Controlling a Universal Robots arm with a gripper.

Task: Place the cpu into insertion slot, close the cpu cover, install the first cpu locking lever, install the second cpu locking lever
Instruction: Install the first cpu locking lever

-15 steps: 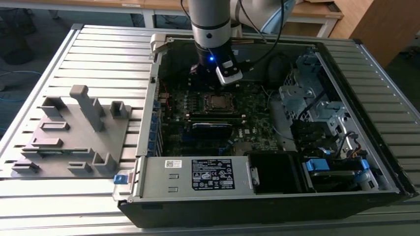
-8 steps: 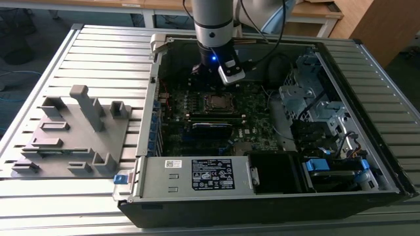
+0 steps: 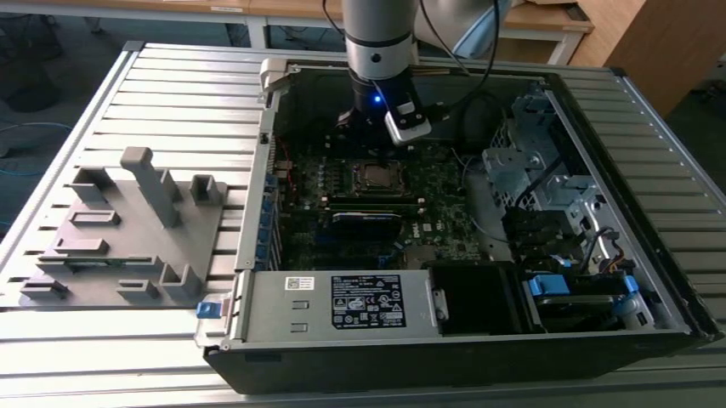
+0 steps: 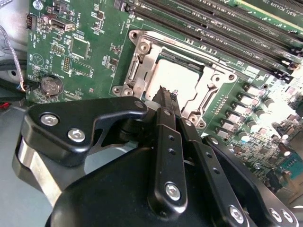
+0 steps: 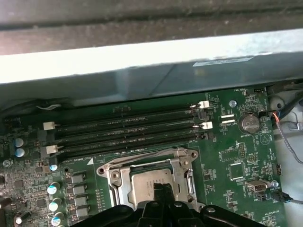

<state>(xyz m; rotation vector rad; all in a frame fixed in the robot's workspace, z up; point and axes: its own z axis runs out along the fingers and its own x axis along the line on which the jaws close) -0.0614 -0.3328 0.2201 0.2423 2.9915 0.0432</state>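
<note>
- Exterior view: my grey tubular arm (image 3: 380, 34) drops straight down into the open black desktop computer case (image 3: 454, 365), which lies on its side on a slatted metal table (image 3: 170, 85).
- My black gripper (image 3: 366, 146) points downward, hovering just above the small square, silver-rimmed insertion slot (image 3: 378, 176) on the dark green circuit board (image 3: 448, 242).
- In both wrist views my two black fingers (image 4: 163, 127) are pressed together at the tips, with no gap and nothing held between them.
- The small flat square cpu (image 4: 182, 75) already sits in the slot, its pale-lit face under my fingertips; I cannot tell whether I touch it.
- The thin silvery square-frame cpu cover (image 4: 215, 76) lies flat around that face.
- Long black memory strips (image 5: 128, 125) run just beside the slot.
- A grey moulded fixture plate (image 3: 125, 246) rests on the table, to the exterior view's left of the case, well apart from me.
</note>
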